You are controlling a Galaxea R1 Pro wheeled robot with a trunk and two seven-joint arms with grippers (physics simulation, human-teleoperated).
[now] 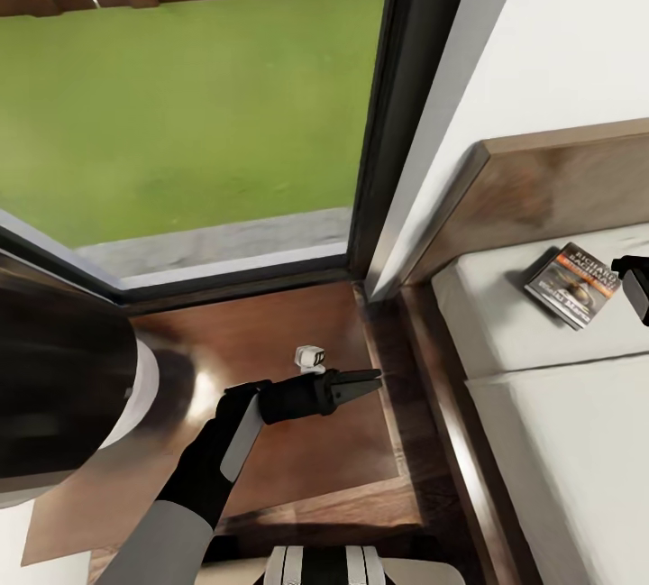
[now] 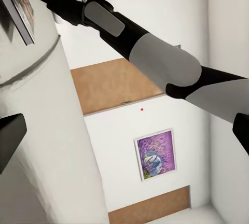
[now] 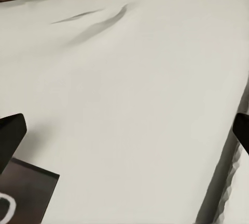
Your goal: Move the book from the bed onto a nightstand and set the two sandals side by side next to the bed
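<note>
The book, dark-covered with orange lettering, lies on the off-white mattress of the bed, close to the brown headboard. My right gripper hovers open just beside the book's right edge; in the right wrist view a dark corner of the book sits below one finger. My left gripper is open and empty, low over the glossy nightstand, pointing toward the bed. The sandals are out of view.
The small white object just behind my left gripper is its wrist camera. A big dark rounded lamp-like body covers the nightstand's left side. The black-framed window and the wall stand behind. The lavender picture hangs on a far wall.
</note>
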